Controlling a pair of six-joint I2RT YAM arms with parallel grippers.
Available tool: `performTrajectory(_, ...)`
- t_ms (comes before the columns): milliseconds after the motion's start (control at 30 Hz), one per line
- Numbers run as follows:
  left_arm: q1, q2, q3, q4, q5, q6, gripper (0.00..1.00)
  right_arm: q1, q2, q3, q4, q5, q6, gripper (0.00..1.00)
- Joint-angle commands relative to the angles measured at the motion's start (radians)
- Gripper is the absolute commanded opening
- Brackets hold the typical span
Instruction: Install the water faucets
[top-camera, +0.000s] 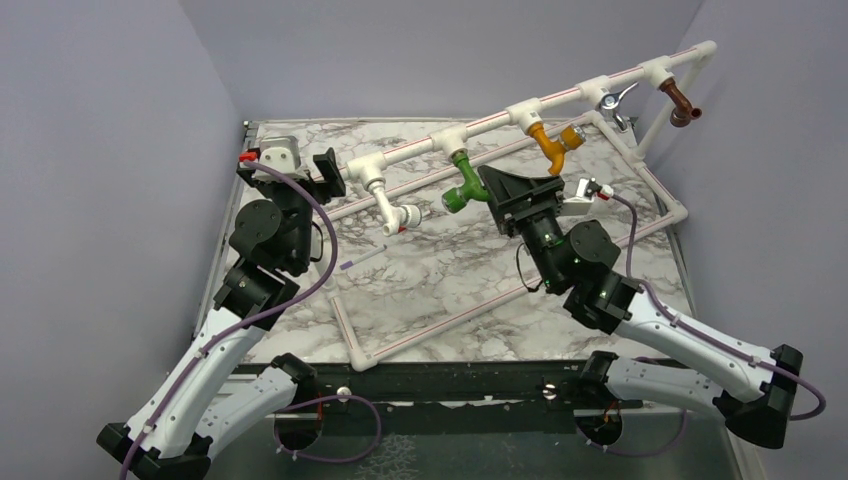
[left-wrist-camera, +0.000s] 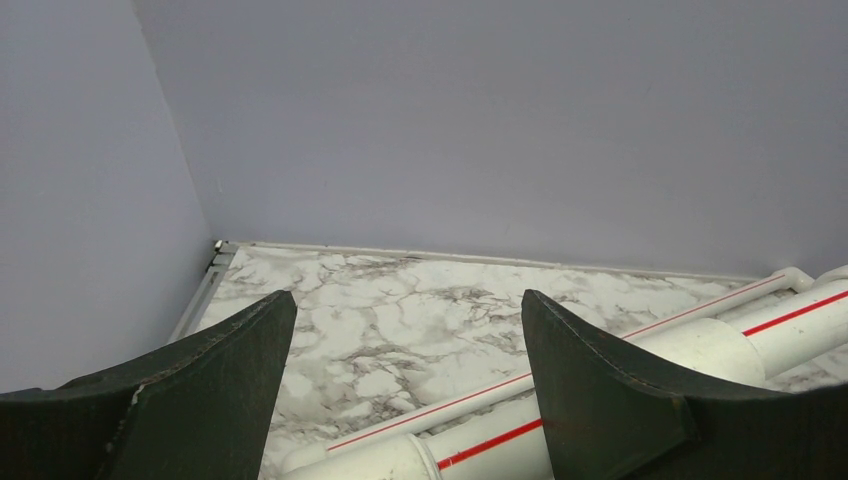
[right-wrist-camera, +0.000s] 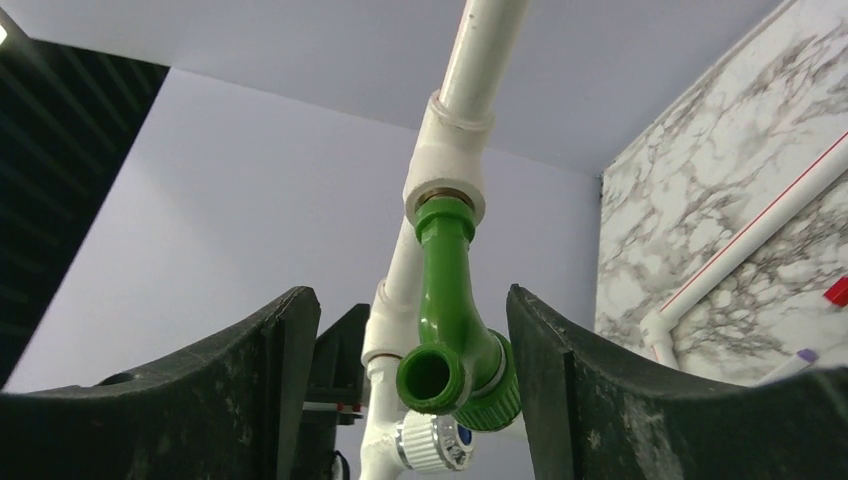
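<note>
The right claw (right-wrist-camera: 408, 298) stands apart around the green faucet (right-wrist-camera: 445, 300), which hangs screwed into the white pipe frame (right-wrist-camera: 470, 60). One finger (right-wrist-camera: 560, 380) sits just beside it; whether they touch is unclear. The left claw (left-wrist-camera: 407, 300) is spread wide over the pipe and holds nothing. Only the overhead view shows the orange faucet (top-camera: 553, 143).

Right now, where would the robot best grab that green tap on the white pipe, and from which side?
Likely the smooth round stem of the green tap, between its collar and the bend. Come from the spout end, as the right gripper does, with jaws either side: the top is fixed in the white pipe, and the stem looks narrow enough to fit between them.
</note>
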Motion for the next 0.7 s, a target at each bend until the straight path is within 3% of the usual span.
performTrajectory(0, -0.003, 0.027, -0.022, -0.089, 0.022, 0.009, 0.84, -0.001, -0.054, 0.027, -0.019, -0.008, -0.2, 0.73)
performTrajectory(333, -0.003, 0.027, -0.021, -0.089, 0.023, 0.008, 0.84, -0.002, -0.162, 0.056, -0.107, -0.046, -0.661, 0.73)
performTrajectory(667, -0.003, 0.028, -0.019, -0.092, 0.032, 0.002, 0.84, -0.001, -0.228, 0.119, -0.177, -0.213, -1.322, 0.72)
